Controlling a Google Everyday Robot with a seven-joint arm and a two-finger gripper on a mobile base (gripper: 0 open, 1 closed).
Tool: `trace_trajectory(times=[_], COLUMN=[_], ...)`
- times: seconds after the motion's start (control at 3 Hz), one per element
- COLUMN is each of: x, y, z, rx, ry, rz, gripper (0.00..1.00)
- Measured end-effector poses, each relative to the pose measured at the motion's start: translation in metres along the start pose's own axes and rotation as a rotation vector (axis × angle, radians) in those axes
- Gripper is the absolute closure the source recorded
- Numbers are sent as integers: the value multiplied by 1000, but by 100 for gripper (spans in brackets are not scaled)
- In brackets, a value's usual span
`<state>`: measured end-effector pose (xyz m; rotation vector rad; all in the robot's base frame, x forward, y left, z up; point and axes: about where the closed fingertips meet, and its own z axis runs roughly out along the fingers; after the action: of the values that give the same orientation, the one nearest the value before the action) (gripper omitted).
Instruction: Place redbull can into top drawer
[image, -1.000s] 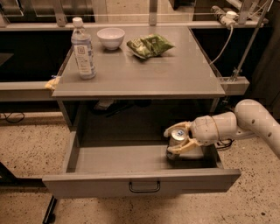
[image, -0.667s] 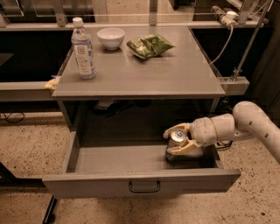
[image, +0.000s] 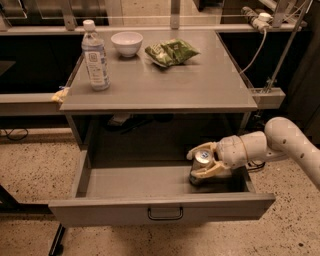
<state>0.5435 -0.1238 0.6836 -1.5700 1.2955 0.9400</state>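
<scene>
The top drawer (image: 160, 211) is pulled open below the grey table, its flat front with a small dark handle facing me. The redbull can (image: 202, 162) stands upright at the right end inside the drawer, its shiny top showing. My gripper (image: 201, 161) reaches in from the right on a white arm, and its cream fingers (image: 210, 171) are loosening around the can on both sides.
On the grey table top (image: 160, 85) stand a clear water bottle (image: 95, 56), a white bowl (image: 126, 43) and a green snack bag (image: 171, 52). A white cable and metal frame (image: 270, 55) rise at the right. The drawer's left part holds nothing.
The gripper and can have shifted very slightly down inside the drawer; otherwise nothing has visibly changed.
</scene>
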Motion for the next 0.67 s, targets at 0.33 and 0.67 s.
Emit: trace_trajectory(times=[0.33,0.67], x=[0,0], y=[0,0], z=[0,0], rx=[0,0], ry=[0,0], rz=[0,0], gripper=[57,34])
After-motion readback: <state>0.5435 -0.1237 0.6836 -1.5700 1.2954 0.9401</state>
